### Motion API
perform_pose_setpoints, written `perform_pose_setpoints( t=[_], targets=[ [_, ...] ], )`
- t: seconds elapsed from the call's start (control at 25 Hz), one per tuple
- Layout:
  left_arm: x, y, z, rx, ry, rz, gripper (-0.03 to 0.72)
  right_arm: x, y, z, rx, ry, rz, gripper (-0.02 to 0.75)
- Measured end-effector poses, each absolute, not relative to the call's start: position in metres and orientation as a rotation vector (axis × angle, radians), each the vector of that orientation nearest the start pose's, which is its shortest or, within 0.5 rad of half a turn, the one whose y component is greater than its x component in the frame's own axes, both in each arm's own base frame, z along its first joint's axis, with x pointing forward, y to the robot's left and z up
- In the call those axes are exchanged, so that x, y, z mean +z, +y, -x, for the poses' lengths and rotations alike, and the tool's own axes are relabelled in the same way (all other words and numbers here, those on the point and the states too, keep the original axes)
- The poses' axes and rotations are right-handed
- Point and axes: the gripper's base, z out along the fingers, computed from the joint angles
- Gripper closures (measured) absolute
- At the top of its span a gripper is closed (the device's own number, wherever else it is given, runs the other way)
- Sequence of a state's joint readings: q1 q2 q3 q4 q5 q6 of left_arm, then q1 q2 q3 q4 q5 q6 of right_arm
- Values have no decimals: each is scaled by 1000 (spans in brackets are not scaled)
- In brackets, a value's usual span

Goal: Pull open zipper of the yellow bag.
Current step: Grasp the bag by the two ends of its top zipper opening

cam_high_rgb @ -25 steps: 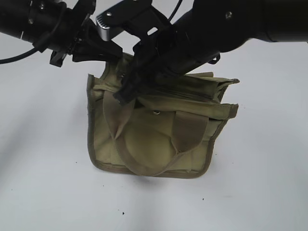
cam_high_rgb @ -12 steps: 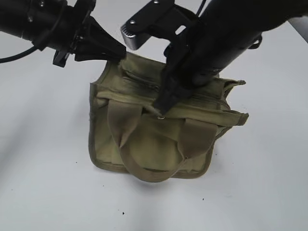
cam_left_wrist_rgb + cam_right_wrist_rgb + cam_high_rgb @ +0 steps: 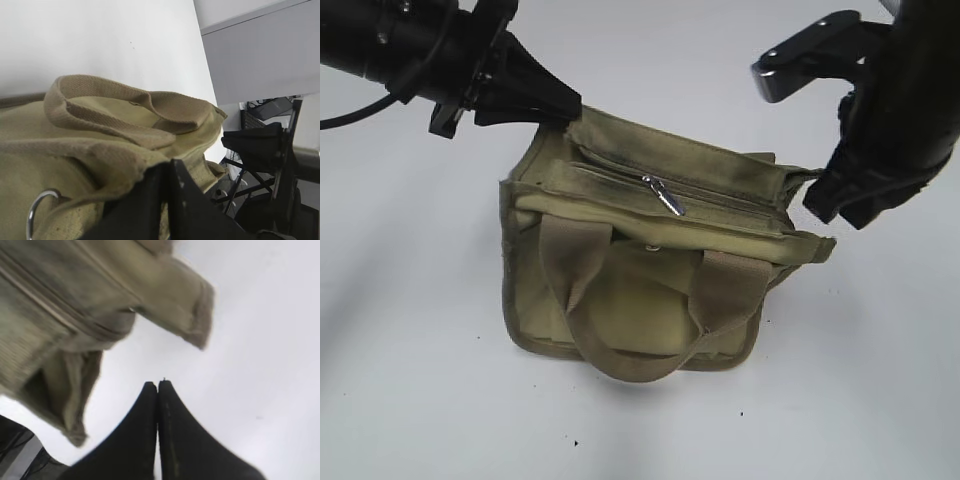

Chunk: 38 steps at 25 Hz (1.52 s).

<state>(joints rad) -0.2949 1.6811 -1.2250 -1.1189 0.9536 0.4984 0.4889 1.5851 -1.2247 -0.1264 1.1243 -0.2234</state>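
You will find no brand, label or readable writing on the yellow bag [image 3: 650, 270] or anywhere else in these views. The bag sits upright on the white table [image 3: 410, 380], near the middle of the exterior view, one webbing handle [image 3: 620, 300] hanging down the front. Along its top runs the zipper [image 3: 710, 195], with the silver pull tab [image 3: 663, 195] lying roughly mid-length, free of both grippers. Your left gripper [image 3: 570, 108] reaches in from the upper left and pinches the bag's rear top corner; the left wrist view confirms it, showing the dark jaws closed together on a fold of canvas [image 3: 135, 165], with a metal ring [image 3: 40, 210] at the lower left that the exterior view does not show. That view also catches a grey wall panel [image 3: 260, 55] and dark frame parts beyond the table edge. Your right gripper [image 3: 840, 205] hangs off the bag's right end, just beside the corner but apart from it. The right wrist view shows its fingertips [image 3: 150, 390] pressed together over bare table, holding nothing, with the bag's blurred end [image 3: 75, 300] above them.
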Motion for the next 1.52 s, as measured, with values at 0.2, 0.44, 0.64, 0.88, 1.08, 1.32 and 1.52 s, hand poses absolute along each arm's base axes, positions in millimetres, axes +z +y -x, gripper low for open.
perform_pose_setpoints(
  t=[0.2, 0.44, 0.64, 0.88, 1.08, 1.32, 1.52],
  targets=[
    [280, -165, -314, -1304, 2505, -268, 680, 269, 128, -276, -42, 2801, 1023, 736],
    [280, -165, -314, -1304, 2505, -268, 680, 283, 150, -273, 284, 2609, 1049, 734],
    [280, -165, -314, -1304, 2505, -268, 680, 292, 180, -272, 400, 2351, 1151, 558],
    [280, -165, -314, -1303, 2502, -271, 680, 284, 192, -285, 376, 2258, 1126, 349],
    [280, -165, -314, -1299, 2500, -274, 680, 269, 196, -291, 363, 2277, 1178, 353],
    [280, -165, -314, -1298, 2500, -275, 680, 258, 199, -295, 353, 2291, 1197, 353],
    [280, -165, -314, -1298, 2500, -275, 680, 256, 210, -287, 294, 2222, 1338, 356]
  ],
)
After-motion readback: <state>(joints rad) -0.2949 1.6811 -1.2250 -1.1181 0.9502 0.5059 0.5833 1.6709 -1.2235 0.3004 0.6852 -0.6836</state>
